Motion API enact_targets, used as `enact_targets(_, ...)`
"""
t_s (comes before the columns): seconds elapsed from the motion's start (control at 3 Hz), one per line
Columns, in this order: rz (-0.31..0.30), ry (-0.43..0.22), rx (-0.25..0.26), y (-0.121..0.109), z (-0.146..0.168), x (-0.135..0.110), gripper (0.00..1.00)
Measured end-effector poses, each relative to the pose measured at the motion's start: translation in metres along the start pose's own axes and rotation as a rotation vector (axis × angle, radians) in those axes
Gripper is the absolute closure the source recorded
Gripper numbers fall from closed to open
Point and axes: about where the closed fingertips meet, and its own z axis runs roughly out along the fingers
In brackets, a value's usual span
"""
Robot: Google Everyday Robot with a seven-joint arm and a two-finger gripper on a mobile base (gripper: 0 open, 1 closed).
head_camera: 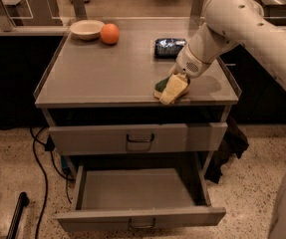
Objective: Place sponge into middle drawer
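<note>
The sponge (160, 88), dark green on pale yellow foam, lies on the grey table top (107, 68) near its front right edge. My gripper (172, 89) comes down from the white arm (242, 29) at the right and rests on or right at the sponge, covering its right part. The middle drawer (141, 218), the lower grey front with a small dark loop handle, is pulled out wide below the table, and its inside (137, 189) shows nothing in it.
The upper grey drawer front (137, 138) is nearly shut. A shiny blue snack packet (169, 47) lies behind the gripper. A white bowl (86, 29) and an orange (109, 34) stand at the back left. Cables (39, 158) run on the floor at the left.
</note>
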Motion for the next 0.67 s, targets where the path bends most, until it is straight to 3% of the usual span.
enact_targets(0.33,-0.007,-0.003,0.005,0.0054,-0.0160,-0.0099,0.89)
enact_targets(0.67,-0.008,-0.004,0.001,0.0071,-0.0188,-0.0103,1.00)
